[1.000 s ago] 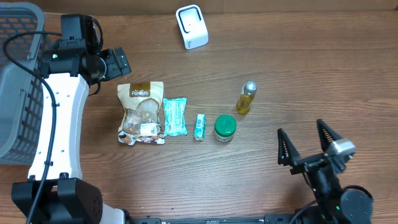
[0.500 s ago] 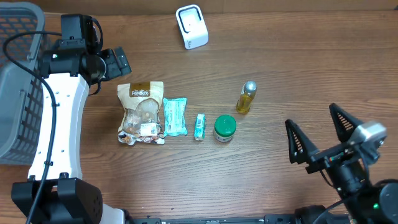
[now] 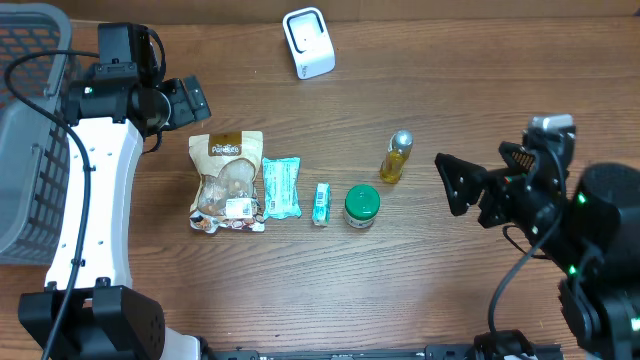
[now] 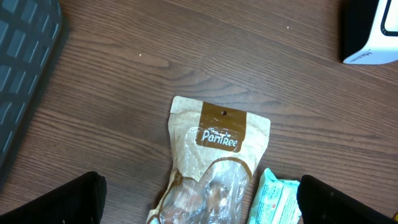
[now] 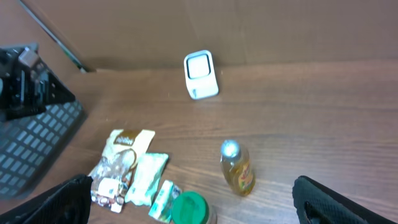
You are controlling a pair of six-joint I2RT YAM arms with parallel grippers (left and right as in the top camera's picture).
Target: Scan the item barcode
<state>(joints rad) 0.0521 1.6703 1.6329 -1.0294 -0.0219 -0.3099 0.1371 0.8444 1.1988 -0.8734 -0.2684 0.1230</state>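
Five small grocery items are sitting in a row on the wooden table (image 3: 480, 80), one of each kind:
- one PanTree snack pouch (image 3: 227, 183) at the left
- one teal packet (image 3: 281, 187)
- one small teal box (image 3: 321, 204)
- one green-lidded jar (image 3: 361, 206)
- one small bottle of yellow liquid (image 3: 396, 157) at the right

One white barcode scanner (image 3: 308, 42) is standing at the far edge. One grey basket (image 3: 25, 150) is sitting at the far left. Two robot arms are showing: left arm (image 3: 95, 200), right arm (image 3: 600, 220).
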